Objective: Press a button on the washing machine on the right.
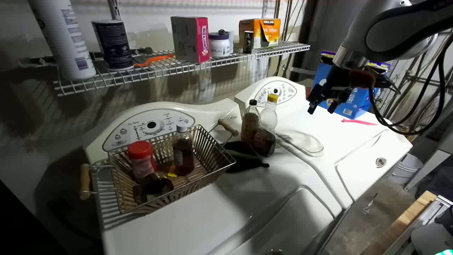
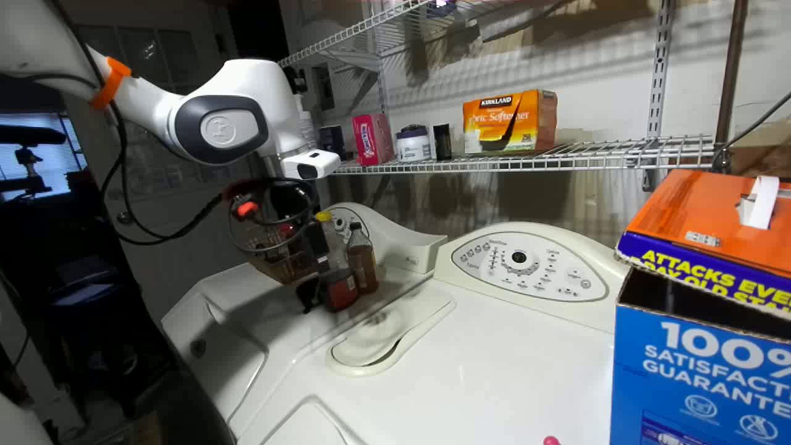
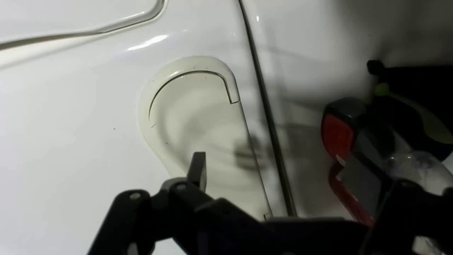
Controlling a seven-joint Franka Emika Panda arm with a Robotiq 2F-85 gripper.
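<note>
The white washing machine on the right has a rounded console with a small dark knob and a ring of small buttons. The washing machine (image 1: 318, 131) and its console (image 1: 263, 90) show in an exterior view. The console (image 2: 488, 281) also shows above the white top (image 2: 494, 371) in an exterior view. The wrist view shows the white top (image 3: 81, 141) and its oval cover (image 3: 198, 117) near the seam. My gripper (image 1: 322, 109) is open and empty, its fingers pointing down above the top, apart from the console. One finger shows clearly in the wrist view (image 3: 290, 184); the other is dark.
The left appliance (image 1: 198, 219) bears a wire basket (image 1: 208, 177) and two bottles (image 1: 250, 127) (image 1: 269, 124) near the seam. A blue box (image 1: 357, 101) and a pink item (image 1: 359, 122) lie on the right machine. A wire shelf (image 1: 226, 60) hangs above.
</note>
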